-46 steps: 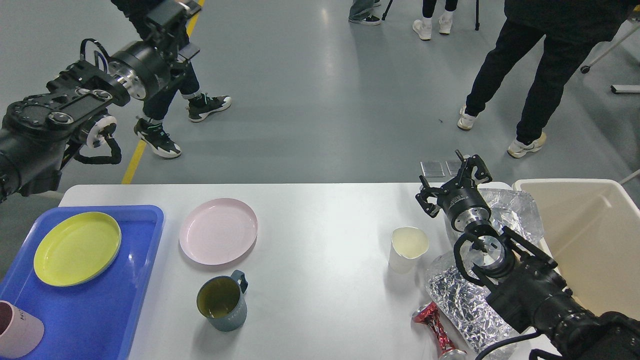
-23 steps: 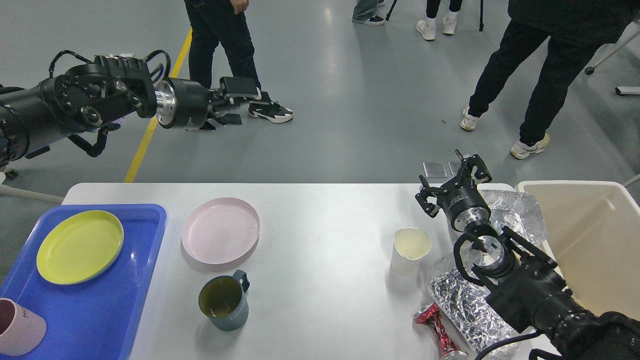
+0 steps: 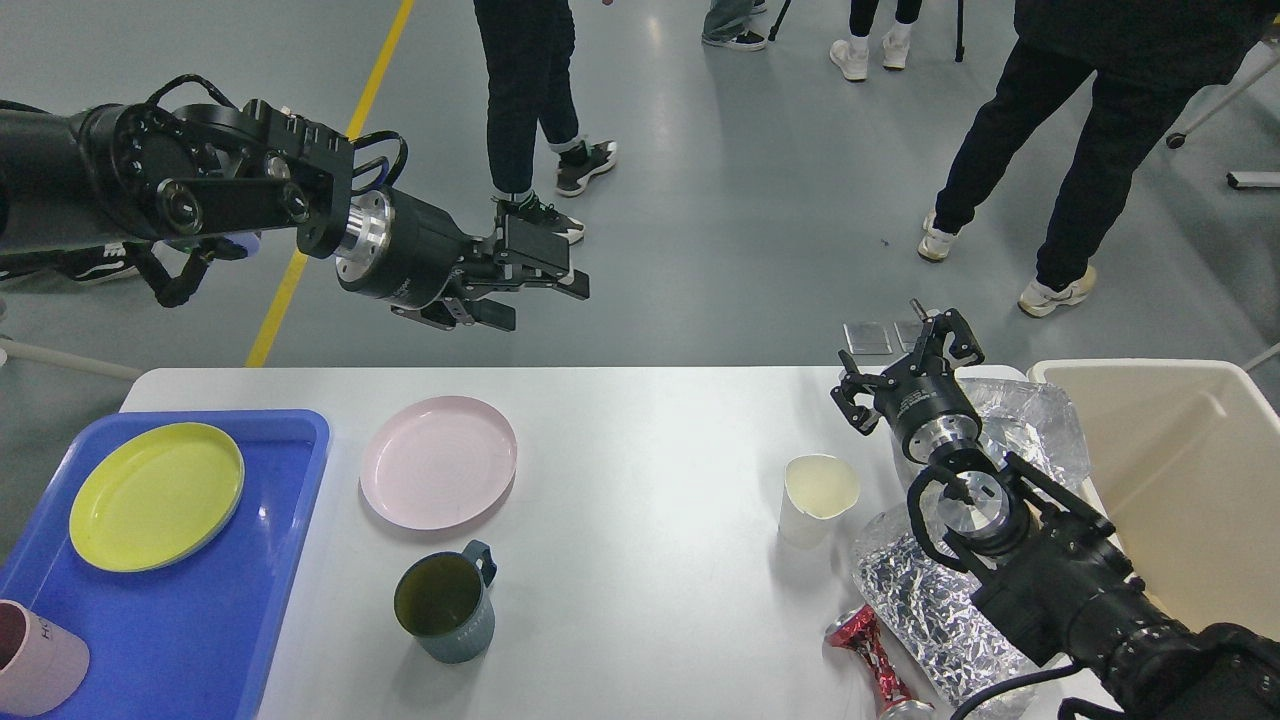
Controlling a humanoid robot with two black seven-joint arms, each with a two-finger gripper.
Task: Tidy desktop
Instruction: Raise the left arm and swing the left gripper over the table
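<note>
while raised, left gripper (image 3: pixel 540 285) above desktop (image 3: pixel 640 470)

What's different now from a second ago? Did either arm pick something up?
The left gripper swung rightward from the far left, ending above the desktop's back edge near the pink plate, holding nothing. The right gripper, plates and cups stayed put.

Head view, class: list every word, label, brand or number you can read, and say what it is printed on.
Pink cup on the blue tray: dark lettering, cut off, unreadable.
Dark mug: faint print on its side, too small to read.
Crushed red can: pattern only, no legible text.
Nothing else carries text.
</note>
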